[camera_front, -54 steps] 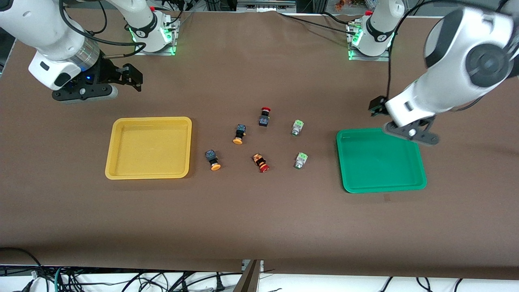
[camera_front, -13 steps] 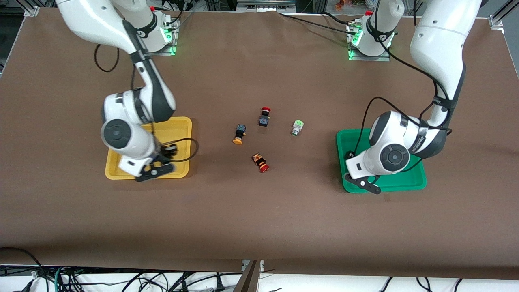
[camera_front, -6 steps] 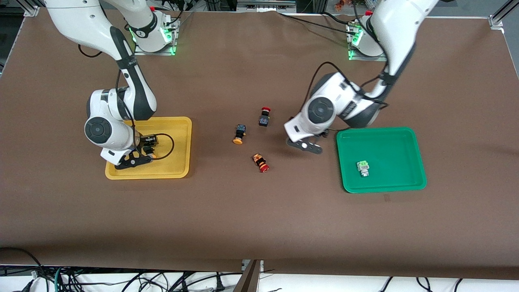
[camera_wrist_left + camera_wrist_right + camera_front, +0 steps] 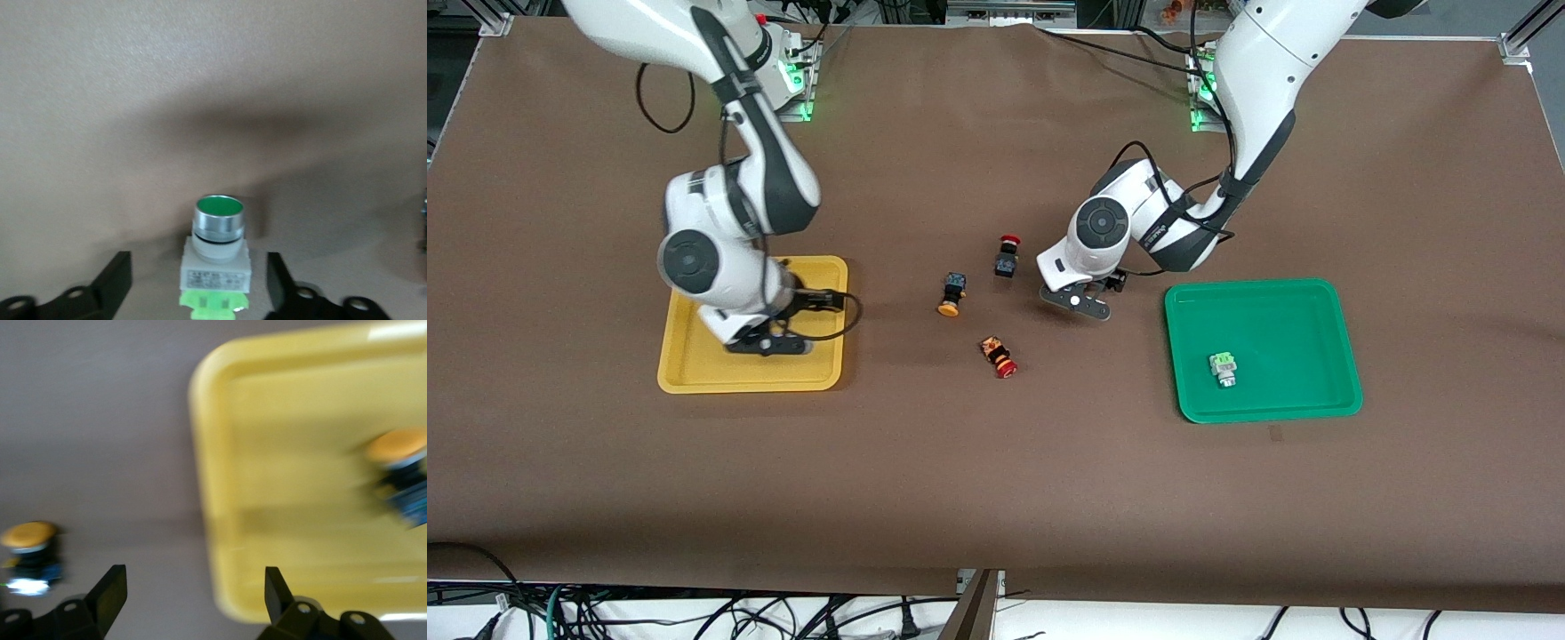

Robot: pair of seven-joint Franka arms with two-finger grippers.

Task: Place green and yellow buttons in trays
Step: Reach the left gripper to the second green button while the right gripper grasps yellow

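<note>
My left gripper (image 4: 1080,300) is open and low over the table between the red-capped switches and the green tray (image 4: 1325,307). In the left wrist view a silver green button (image 4: 213,230) lies between its fingers (image 4: 115,277); the gripper hides it in the front view. A second green button (image 4: 1223,369) lies in the green tray. My right gripper (image 4: 769,342) is open and empty over the yellow tray (image 4: 694,373), at its rim (image 4: 207,487). One yellow button (image 4: 400,470) lies in that tray. The other yellow button (image 4: 953,293) lies on the table and also shows in the right wrist view (image 4: 30,550).
Two red-capped switches lie mid-table: one (image 4: 1008,256) near the left gripper, one (image 4: 999,356) nearer the front camera. The brown cloth covers the table. Cables hang below its front edge.
The left gripper went from the green tray, leaving a green button there, to around the other green button. The right gripper let go a yellow button in the yellow tray and moved toward mid-table.
</note>
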